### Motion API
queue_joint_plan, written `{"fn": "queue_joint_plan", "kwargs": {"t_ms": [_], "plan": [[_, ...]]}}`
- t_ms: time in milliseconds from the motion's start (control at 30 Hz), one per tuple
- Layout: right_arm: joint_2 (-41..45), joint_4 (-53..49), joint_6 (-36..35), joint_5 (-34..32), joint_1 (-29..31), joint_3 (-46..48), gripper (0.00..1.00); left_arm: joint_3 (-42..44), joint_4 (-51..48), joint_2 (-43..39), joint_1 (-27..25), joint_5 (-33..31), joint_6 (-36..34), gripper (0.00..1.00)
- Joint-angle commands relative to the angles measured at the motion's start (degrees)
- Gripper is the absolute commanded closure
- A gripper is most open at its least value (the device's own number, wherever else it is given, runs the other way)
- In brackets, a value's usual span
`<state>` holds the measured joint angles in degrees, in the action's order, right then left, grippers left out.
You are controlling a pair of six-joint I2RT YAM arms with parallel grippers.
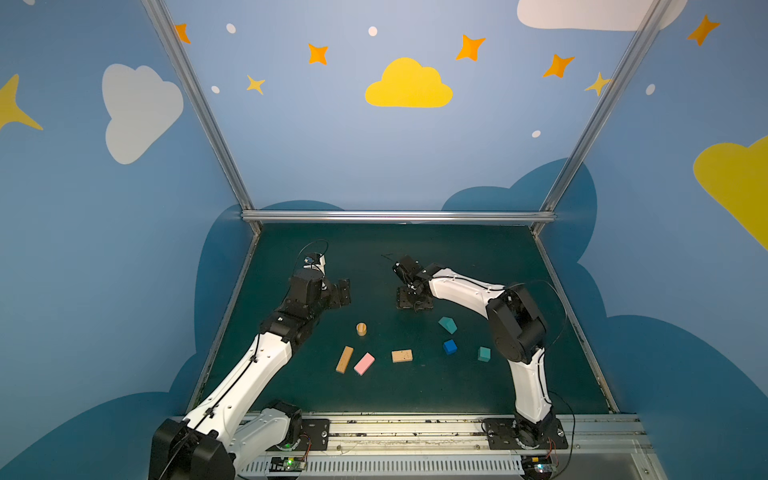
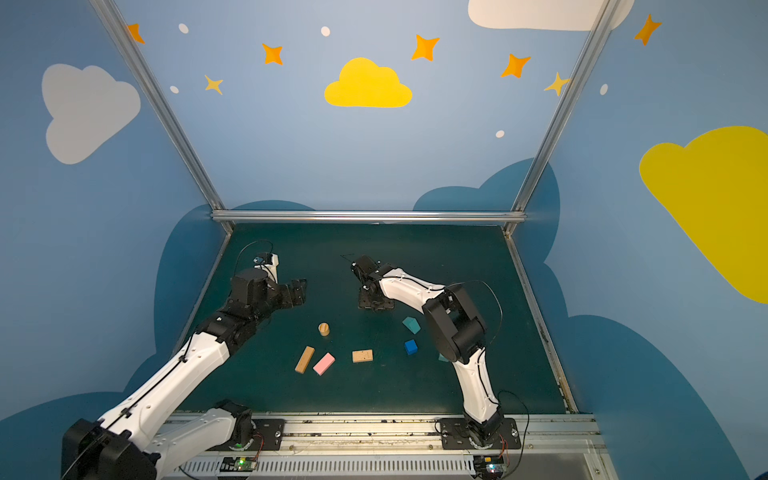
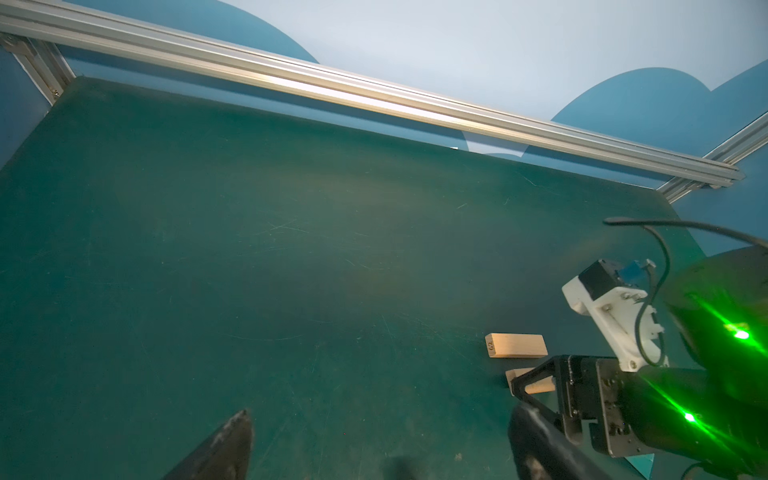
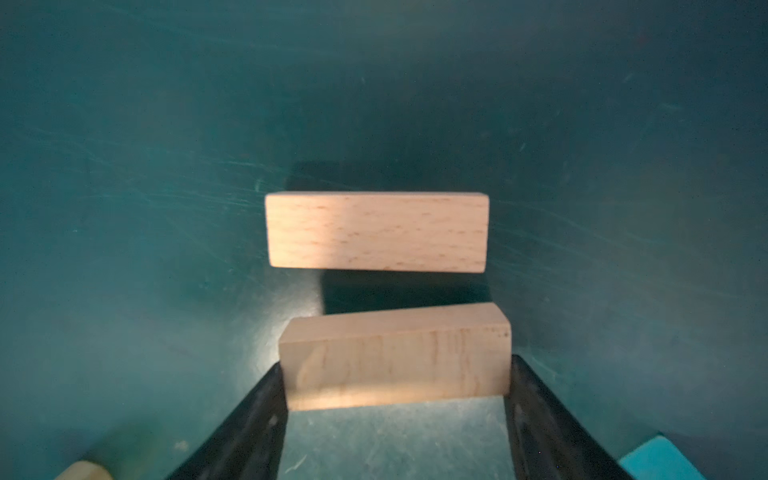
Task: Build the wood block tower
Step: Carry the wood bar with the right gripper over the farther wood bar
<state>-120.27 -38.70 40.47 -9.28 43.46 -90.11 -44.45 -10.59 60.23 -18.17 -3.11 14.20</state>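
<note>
1. Right gripper (image 4: pixel 397 368): clamped endwise on a tan bar (image 4: pixel 395 357), mid-table.
2. Second tan bar (image 4: pixel 376 232): parallel, just beyond, apart.
3. Left gripper (image 3: pixel 380 419): jaws apart, empty.
4. Stamp (image 3: pixel 491 345) on the second tan bar's end: illegible.
5. Cylinder (image 1: pixel 361 328), pink bar (image 1: pixel 364 363) and blue cube (image 1: pixel 450 346): loose, nearer the arm bases.

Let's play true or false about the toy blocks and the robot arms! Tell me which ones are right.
1. The pink bar lies beside a slanted tan wooden bar on the green table. True.
2. The blue cube sits on top of the teal cube. False: they rest apart on the table.
3. The left gripper holds the tan wooden cylinder. False: its jaws are open and empty, and the cylinder stands on the table.
4. The right gripper has a tan wooden block between its jaws. True.
</note>
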Motion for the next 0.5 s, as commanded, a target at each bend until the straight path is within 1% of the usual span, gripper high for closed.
{"fn": "queue_joint_plan", "kwargs": {"t_ms": [0, 467], "plan": [[-1.3, -2.5, 1.6, -2.0, 0.7, -2.4, 0.33, 0.2, -0.7, 0.2, -0.2, -0.4, -0.5, 0.05], [-4.6, -4.0, 3.2, -3.6, 1.1, -4.6, 0.31, 0.4, -0.7, 0.3, -0.1, -0.7, -0.5, 0.04]]}}
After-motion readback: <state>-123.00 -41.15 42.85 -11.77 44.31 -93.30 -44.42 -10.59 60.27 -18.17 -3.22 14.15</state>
